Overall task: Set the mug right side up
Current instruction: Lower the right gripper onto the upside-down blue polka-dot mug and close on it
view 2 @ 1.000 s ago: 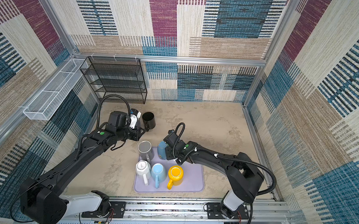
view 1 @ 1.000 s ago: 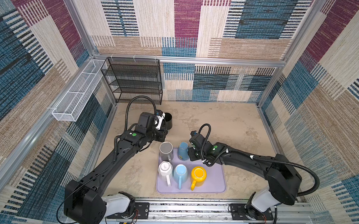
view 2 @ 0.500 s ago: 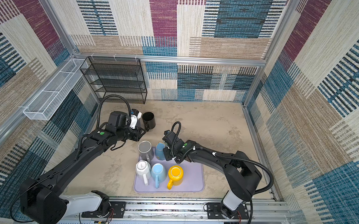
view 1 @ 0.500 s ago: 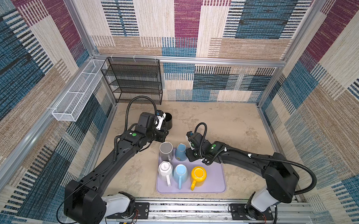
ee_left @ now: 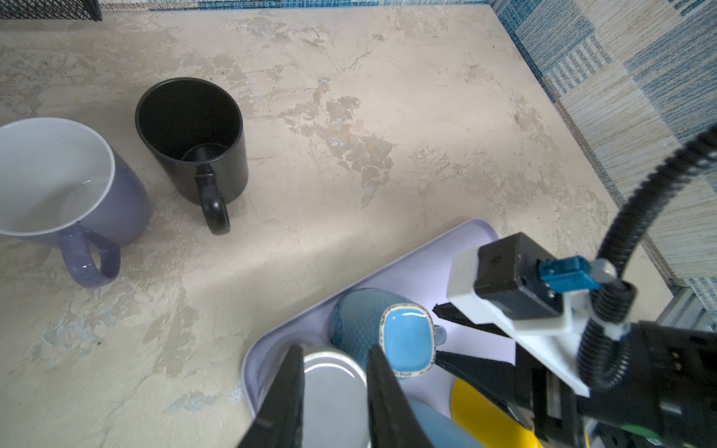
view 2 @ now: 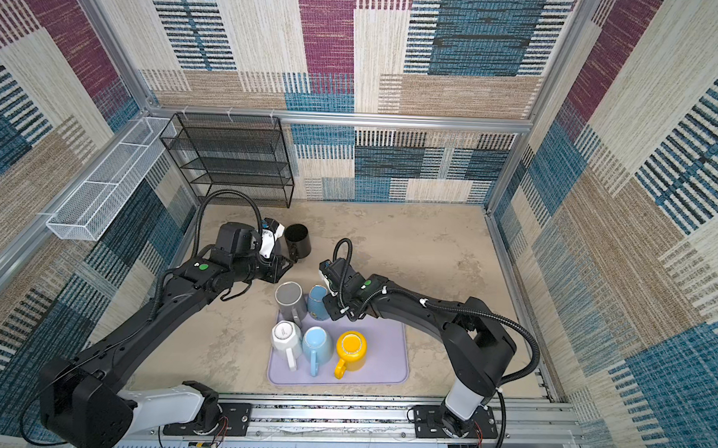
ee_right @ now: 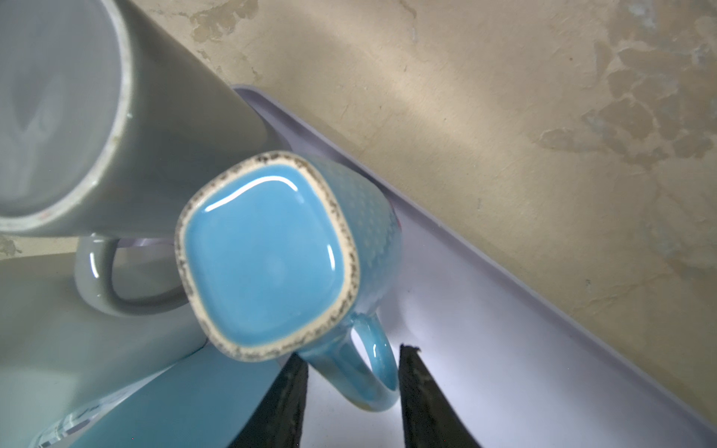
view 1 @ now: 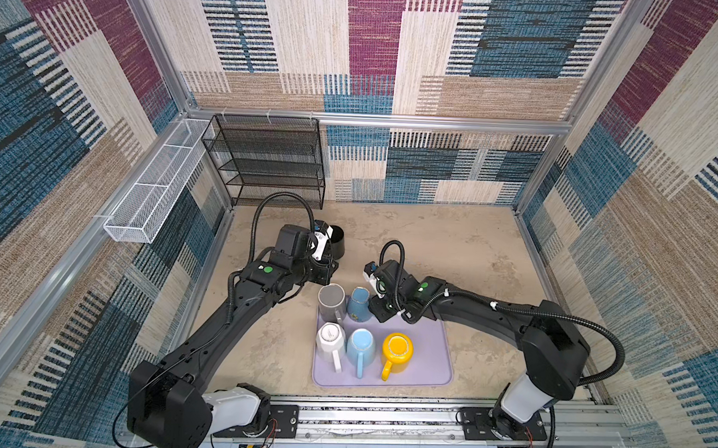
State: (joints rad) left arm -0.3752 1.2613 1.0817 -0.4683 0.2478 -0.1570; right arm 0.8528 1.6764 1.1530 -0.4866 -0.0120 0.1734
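Observation:
The blue textured mug [view 1: 360, 306] [view 2: 318, 305] stands upside down at the back of the lavender tray [view 1: 426, 361], its square glazed base [ee_right: 267, 256] facing up. My right gripper [ee_right: 353, 357] [view 1: 371, 312] reaches in from the right. Its fingers [ee_right: 417, 388] are part open on either side of the mug's handle [ee_right: 372, 372]. My left gripper [ee_left: 333, 353] [view 1: 329, 270] hovers behind the tray. Its jaws stand a little apart and hold nothing. Below them I see the grey mug [ee_left: 333, 391].
On the tray stand the upside-down grey mug [view 1: 332, 301], a white mug [view 1: 330, 336], a light blue mug [view 1: 360, 343] and a yellow mug [view 1: 397, 347]. Behind it on the table are a black mug [ee_left: 194, 135] and a purple mug [ee_left: 58, 174]. A wire rack [view 1: 268, 158] stands at the back left.
My right gripper has moved left up to the blue mug, and its jaws have narrowed around the handle. The left arm has not moved.

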